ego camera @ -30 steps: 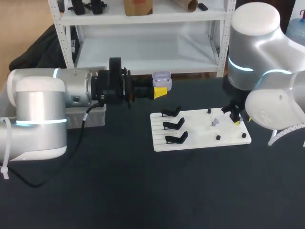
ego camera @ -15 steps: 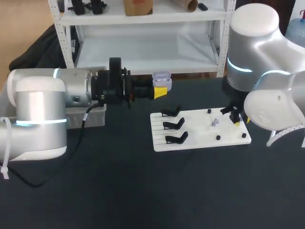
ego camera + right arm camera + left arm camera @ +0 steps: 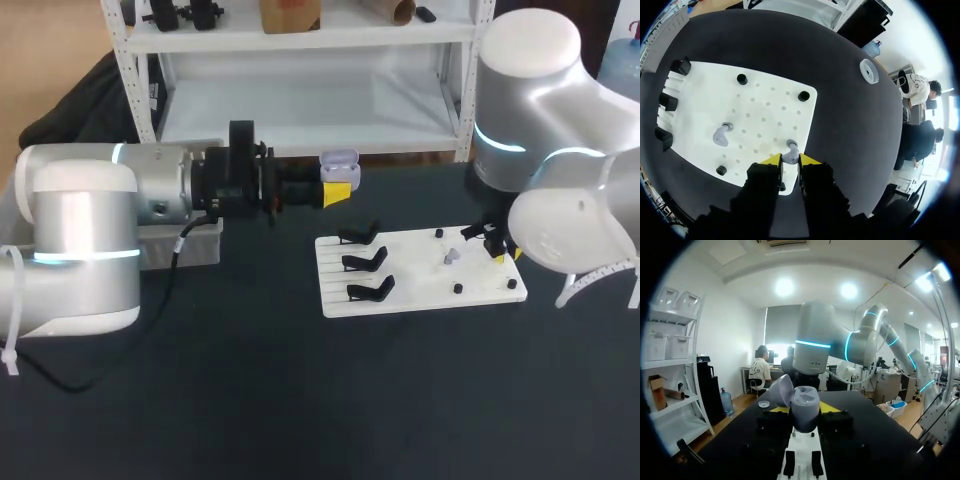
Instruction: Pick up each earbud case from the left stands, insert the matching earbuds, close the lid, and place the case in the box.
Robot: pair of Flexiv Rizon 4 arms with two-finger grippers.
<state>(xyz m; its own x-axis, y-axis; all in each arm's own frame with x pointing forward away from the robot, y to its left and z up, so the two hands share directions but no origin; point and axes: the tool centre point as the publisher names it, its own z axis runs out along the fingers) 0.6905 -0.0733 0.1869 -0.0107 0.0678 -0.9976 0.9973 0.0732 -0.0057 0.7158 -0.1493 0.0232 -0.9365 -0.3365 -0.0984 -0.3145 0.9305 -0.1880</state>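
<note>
My left gripper (image 3: 340, 192) is shut on a lavender earbud case (image 3: 340, 159), held above the table's back middle. In the left wrist view the case (image 3: 805, 410) sits between the yellow tips with its lid (image 3: 782, 391) swung open. My right gripper (image 3: 497, 251) is down on the right end of the white board (image 3: 420, 295). In the right wrist view its fingers (image 3: 772, 160) press a lavender earbud (image 3: 791, 149) from both sides. A second lavender earbud (image 3: 722, 135) lies on the board off to one side of the right gripper (image 3: 790, 160), also seen from above as the second earbud (image 3: 452, 256).
Three black stands (image 3: 364, 262), all bare, line the board's left end, and small black pegs (image 3: 803, 95) dot its right part. A grey box (image 3: 190, 245) sits at the table's left under my left arm. A white disc (image 3: 869, 71) lies on the table beyond the board.
My right gripper's fingers have closed in on the earbud at the board's right end. The left arm and the case have not moved.
</note>
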